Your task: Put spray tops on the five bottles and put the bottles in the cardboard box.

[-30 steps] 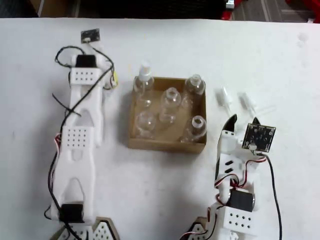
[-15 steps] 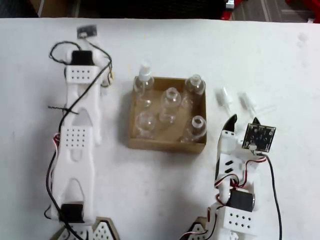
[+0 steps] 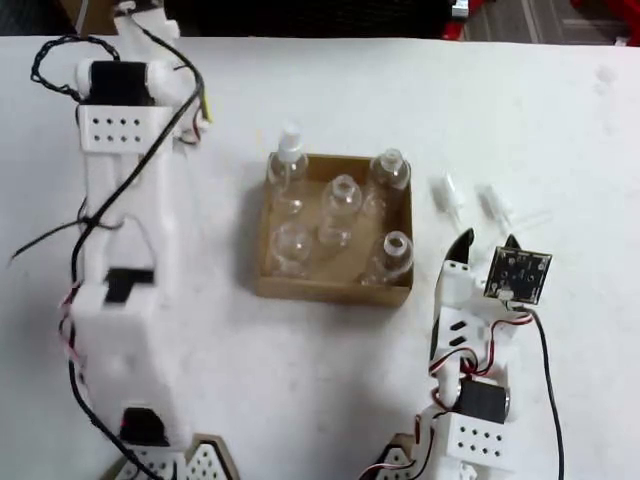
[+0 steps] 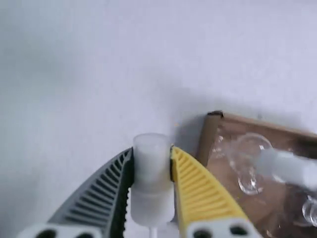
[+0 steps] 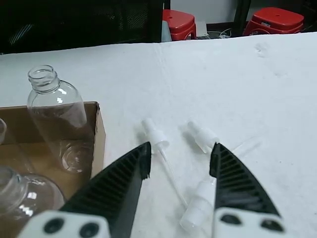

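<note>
The right gripper [image 5: 181, 159] held its black fingers apart above the white table [image 5: 277, 89]. One spray top [image 5: 194, 207] lay between them. Ahead lay a second spray top [image 5: 155, 135] at eleven o'clock and a third spray top [image 5: 203, 139] at one o'clock. At ten o'clock stood the cardboard box [image 5: 100, 134], with an uncapped bottle [image 5: 53, 106] upright inside.

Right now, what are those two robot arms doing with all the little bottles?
The left gripper is shut on one spray top, near a corner of the cardboard box. Five bottles stand in the box. One bottle at the corner has its top on, and the other four are open. The right gripper is open by three loose spray tops lying on the table beside the box.
</note>
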You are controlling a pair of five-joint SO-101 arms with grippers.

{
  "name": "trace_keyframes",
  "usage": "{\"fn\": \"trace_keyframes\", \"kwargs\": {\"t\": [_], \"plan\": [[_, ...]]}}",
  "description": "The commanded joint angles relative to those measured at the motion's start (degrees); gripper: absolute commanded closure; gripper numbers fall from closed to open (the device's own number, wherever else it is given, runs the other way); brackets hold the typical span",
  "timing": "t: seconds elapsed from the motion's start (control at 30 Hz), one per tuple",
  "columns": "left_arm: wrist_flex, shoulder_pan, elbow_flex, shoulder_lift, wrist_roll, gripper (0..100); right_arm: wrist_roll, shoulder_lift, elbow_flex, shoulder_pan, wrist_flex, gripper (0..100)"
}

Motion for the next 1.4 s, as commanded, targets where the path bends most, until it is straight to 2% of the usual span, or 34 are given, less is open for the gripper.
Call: {"fn": "trace_keyframes", "kwargs": {"t": [0.0,0.3,0.57,0.8,0.97,1.2,1.37], "plan": [[-1.32,4.18,22.86,-27.21,0.62,98,0.79,-0.31,0.44,-0.48,-0.31,82.5],[-13.98,4.62,51.43,-61.32,0.62,98,0.79,-0.31,0.53,-0.48,-0.31,82.5],[-29.98,6.2,73.58,-81.71,0.62,98,0.79,-0.31,0.53,-0.57,-0.31,82.5],[-34.37,14.81,77.63,-91.12,-3.6,98,0.79,-0.31,0.53,-0.57,-0.31,82.5],[-40.44,19.38,78.95,-94.64,-3.43,98,0.79,-0.31,0.53,-0.57,-0.31,82.5],[-61.36,26.59,92.13,-94.99,-3.87,98,0.79,-0.31,0.53,-0.57,-0.31,82.5],[-91.43,26.07,105.23,-94.55,-3.96,98,0.79,-0.31,0.53,-0.57,-0.31,82.6]]}}
